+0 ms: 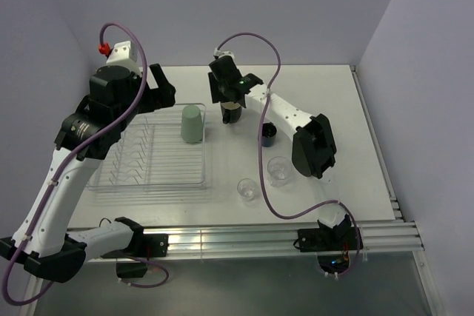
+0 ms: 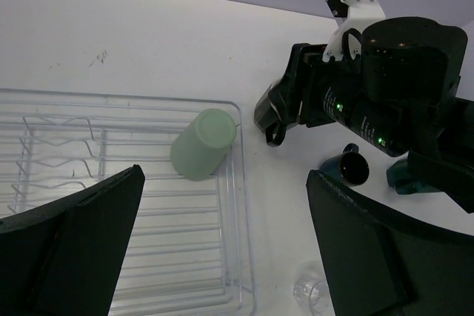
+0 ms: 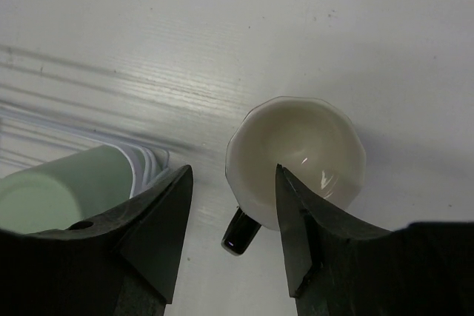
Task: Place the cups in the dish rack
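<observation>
Black mug (image 3: 296, 157) is standing upright just right of the dish rack (image 1: 148, 181), whose far right corner is holding the mint green tumbler (image 1: 192, 123). Right gripper (image 3: 234, 183) is straddling the mug's wall, parted, probably for a rim pinch. Left gripper (image 2: 226, 175) is hovering wide and empty over the rack.

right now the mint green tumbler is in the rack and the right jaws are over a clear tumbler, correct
No: the right jaws are over the black mug with cream inside, per the right wrist view. The mint green tumbler is in the dish rack.
</observation>
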Tool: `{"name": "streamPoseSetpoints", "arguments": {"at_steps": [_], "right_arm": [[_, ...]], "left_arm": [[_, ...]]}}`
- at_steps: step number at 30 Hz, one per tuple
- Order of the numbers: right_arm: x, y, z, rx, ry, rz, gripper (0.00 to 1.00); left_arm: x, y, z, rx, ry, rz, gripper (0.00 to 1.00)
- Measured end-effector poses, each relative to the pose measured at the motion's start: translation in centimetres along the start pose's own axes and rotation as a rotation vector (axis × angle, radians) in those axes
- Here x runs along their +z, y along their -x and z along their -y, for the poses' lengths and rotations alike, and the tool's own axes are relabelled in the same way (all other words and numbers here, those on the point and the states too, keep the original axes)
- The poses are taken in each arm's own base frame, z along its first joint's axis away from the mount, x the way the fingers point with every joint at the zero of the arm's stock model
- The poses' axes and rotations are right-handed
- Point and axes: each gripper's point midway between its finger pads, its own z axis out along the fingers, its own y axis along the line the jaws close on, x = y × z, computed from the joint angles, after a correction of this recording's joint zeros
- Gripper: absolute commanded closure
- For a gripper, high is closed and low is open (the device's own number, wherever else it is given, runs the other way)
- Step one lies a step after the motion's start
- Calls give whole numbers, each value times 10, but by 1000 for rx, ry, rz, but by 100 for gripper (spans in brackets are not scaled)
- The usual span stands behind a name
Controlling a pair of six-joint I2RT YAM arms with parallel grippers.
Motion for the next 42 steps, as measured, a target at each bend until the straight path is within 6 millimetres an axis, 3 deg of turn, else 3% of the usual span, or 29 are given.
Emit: {"name": "streamPoseSetpoints", "arguments": {"at_steps": [9, 20, 23, 26, 27, 28, 36, 42], "right_arm": [[1, -14, -3, -22, -17, -35, 45], [37, -50, 1, -59, -69, -135, 50], [39, -48, 0, -59, -72, -135, 55], [39, -43, -1, -60, -68, -128, 78], [39, -43, -1, -60, -71, -128, 95], [39, -43, -1, -63, -68, -128, 100], [35, -40, 6, -55, -81, -127, 100], [8, -35, 14, -14, -60, -138, 100]], "left_arm": [[2, -10, -4, 8, 10, -22, 1], [5, -18, -7, 17, 18, -40, 1], [5, -17, -7, 17, 17, -38, 1], [4, -20, -8, 18, 18, -40, 1], [5, -21, -8, 18, 19, -42, 1], [5, -22, -9, 19, 20, -43, 1], [10, -31, -10, 17, 19, -58, 1], [15, -36, -3, 0, -20, -65, 1]]}}
